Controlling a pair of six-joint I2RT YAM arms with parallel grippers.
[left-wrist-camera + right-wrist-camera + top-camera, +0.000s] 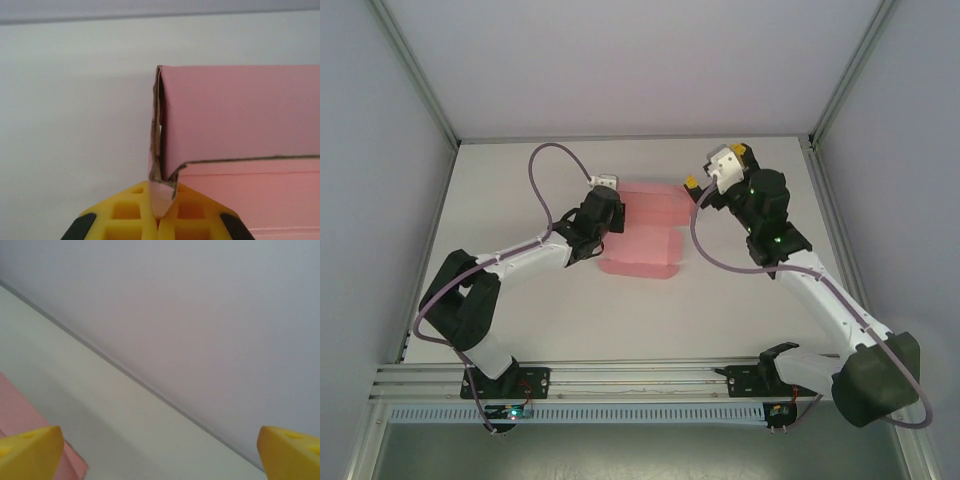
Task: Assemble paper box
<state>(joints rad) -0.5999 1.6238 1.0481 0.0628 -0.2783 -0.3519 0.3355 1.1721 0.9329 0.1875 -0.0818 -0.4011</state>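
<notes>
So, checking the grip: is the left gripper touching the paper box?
Touching. The left wrist view shows the left gripper closed on a flap of the paper box.

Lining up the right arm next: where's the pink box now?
In the top view the paper box lies mid-table between the arms, its left edge pinched by the left tool, the open right tool off its far right corner.

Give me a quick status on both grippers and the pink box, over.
Left gripper shut on the left end flap of the box. Right gripper open, beside its right end. Box partly folded on table. Nothing in the way.
</notes>
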